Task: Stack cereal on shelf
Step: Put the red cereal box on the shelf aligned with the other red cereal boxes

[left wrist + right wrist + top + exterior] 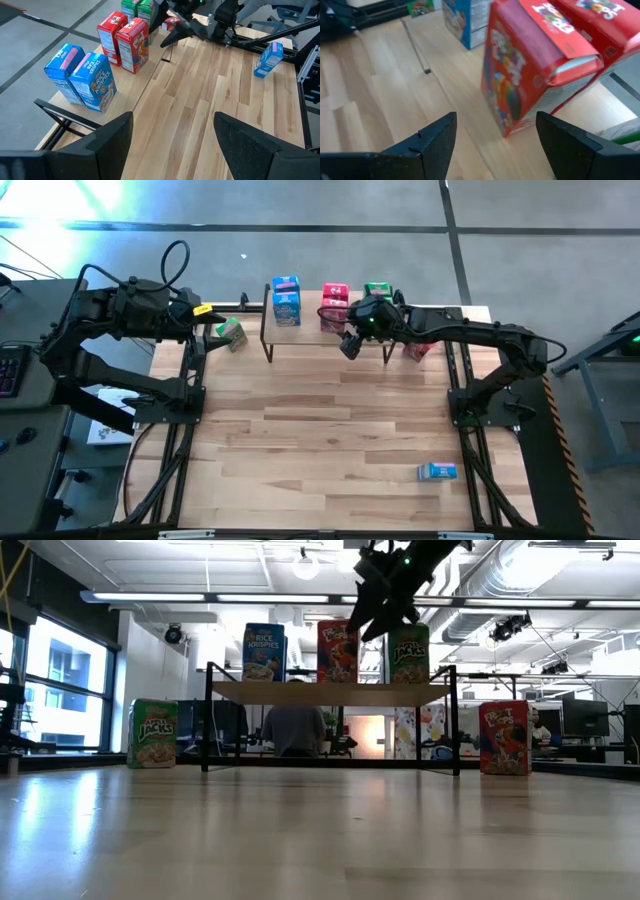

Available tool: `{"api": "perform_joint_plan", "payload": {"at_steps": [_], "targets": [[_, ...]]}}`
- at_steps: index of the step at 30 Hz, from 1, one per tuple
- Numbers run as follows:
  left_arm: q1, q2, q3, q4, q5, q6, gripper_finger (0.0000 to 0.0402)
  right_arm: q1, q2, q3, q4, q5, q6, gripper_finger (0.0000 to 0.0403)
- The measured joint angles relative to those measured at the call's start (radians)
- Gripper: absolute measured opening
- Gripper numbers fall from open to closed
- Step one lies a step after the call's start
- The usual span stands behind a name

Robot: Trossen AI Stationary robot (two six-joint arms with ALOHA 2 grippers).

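Note:
The shelf [310, 328] stands at the table's far edge and carries blue cereal boxes [286, 300], pink-red ones [335, 305] and green ones [378, 290], all upright; the left wrist view shows two of each colour. My right gripper [348, 345] is open and hovers above the shelf's near edge, in front of the pink-red boxes [530, 65], touching nothing. My left gripper [172, 145] is open at the table's far left, near a green box [232, 333] standing upright on the table. A pink-red box [418, 350] stands right of the shelf. A blue box [437, 471] lies near the right edge.
The shelf's thin black legs [206, 720] stand on the plank tabletop [330, 430]. Black arm frames run along the left [185, 410] and right [470, 420] sides. A person [293, 728] sits beyond the table's far edge, behind the shelf.

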Motion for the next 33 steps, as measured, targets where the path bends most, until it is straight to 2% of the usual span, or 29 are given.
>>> {"api": "perform_joint_plan", "payload": {"at_steps": [7,12,17,33], "targets": [[0.000,0.000,0.000,0.000,0.000,0.000,0.0269,0.031,-0.081,0.000,-0.071,0.016,0.062,0.0266],[0.000,0.000,0.000,0.000,0.000,0.000,0.0269,0.052,-0.171,0.000,-0.211,0.086,0.135,0.0266],[0.000,0.000,0.000,0.000,0.000,0.000,0.0269,0.053,-0.253,0.000,-0.354,0.106,0.198,0.0266],[0.000,0.000,0.000,0.000,0.000,0.000,0.0269,-0.021,-0.441,0.000,-0.754,0.123,0.200,0.0266]]}}
